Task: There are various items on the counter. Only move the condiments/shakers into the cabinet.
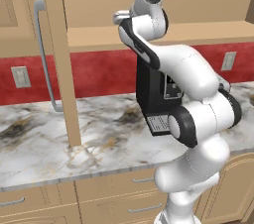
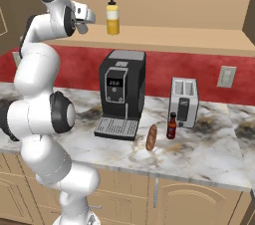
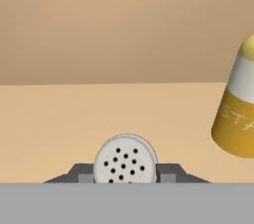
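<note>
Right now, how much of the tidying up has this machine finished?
One looks done: the yellow squeeze bottle stands upright on the cabinet shelf. In hand: the gripper is shut on the grey shaker, up at shelf height, left of the yellow bottle in the right base view. Left: the dark red sauce bottle on the counter, by the toaster. The baguette beside it should stay.

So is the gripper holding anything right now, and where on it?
Yes: the jaws are shut on the small grey cylindrical shaker, clamping its sides just below the perforated top.
</note>
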Controlling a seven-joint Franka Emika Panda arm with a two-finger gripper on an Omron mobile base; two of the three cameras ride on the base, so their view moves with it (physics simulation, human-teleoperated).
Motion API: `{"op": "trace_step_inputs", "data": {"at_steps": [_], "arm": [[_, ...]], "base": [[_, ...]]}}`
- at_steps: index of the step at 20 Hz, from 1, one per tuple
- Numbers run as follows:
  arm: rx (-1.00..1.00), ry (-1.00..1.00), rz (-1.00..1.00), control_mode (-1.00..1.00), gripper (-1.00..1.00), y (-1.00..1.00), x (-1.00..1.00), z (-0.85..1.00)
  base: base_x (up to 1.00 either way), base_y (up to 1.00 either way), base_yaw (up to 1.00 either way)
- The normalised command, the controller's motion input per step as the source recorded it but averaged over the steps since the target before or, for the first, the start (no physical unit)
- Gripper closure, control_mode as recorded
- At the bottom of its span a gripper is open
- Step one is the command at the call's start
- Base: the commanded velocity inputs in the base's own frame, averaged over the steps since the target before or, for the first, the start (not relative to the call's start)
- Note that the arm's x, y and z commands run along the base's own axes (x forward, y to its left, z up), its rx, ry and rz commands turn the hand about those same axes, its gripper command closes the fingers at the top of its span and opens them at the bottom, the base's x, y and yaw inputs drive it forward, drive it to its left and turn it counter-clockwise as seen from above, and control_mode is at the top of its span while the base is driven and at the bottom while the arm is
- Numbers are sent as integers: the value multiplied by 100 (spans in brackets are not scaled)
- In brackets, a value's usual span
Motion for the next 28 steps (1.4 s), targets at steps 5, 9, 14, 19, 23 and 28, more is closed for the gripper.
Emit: {"op": "trace_step_inputs", "data": {"at_steps": [5,9,14,19,23,28], "arm": [[-1,0,0,-100,100,0,25,-4],[-1,-1,0,-100,100,0,21,-3],[0,0,0,-100,100,-3,26,-12],[0,0,0,-100,100,-2,13,0],[0,0,0,-100,-100,0,20,0],[-1,0,0,-100,-100,0,22,-1]], "base": [[0,0,0],[0,0,0],[0,0,0],[0,0,0],[0,0,0],[0,0,0]]}}
